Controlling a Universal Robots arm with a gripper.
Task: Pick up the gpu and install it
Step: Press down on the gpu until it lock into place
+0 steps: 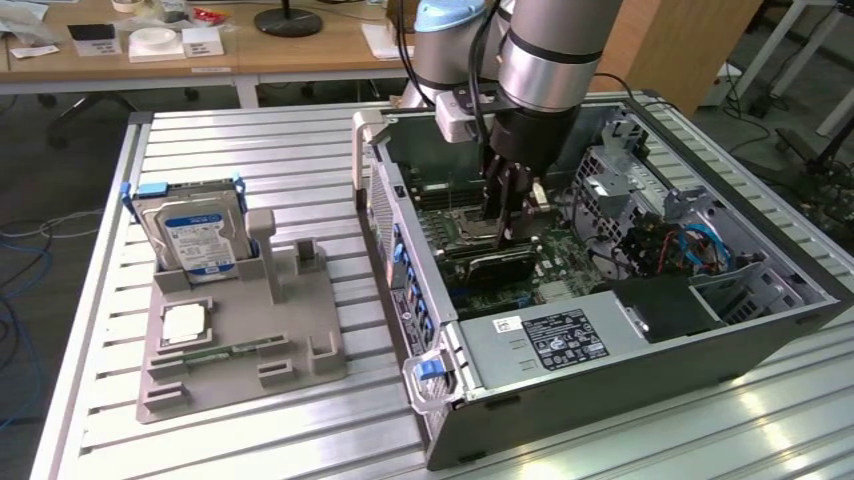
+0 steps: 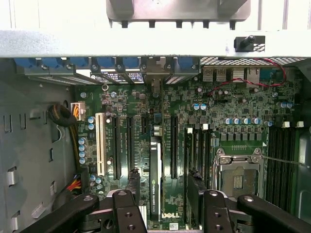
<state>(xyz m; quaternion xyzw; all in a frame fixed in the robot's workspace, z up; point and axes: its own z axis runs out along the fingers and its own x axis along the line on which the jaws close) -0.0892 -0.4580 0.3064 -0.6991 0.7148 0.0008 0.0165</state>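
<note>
The gpu [image 1: 499, 263] stands on edge in a slot of the motherboard [image 1: 567, 275] inside the open computer case [image 1: 627, 345]. In the wrist view the gpu [image 2: 155, 182] shows edge-on as a thin dark strip with a green label, running along the board. My gripper [image 1: 506, 222] reaches down into the case right above the card. Its two black fingers [image 2: 130, 206] stand open on either side of the card, the gripper [image 2: 164, 179] straddling it with a gap on both sides.
A grey fixture [image 1: 234, 330] on the slatted table holds a silver hard drive [image 1: 198, 236], a chip [image 1: 184, 325] and a narrow memory stick [image 1: 227, 349]. Inside the case lie the CPU socket [image 2: 238, 177], a drive cage [image 1: 627, 180] and blue cables [image 1: 694, 245].
</note>
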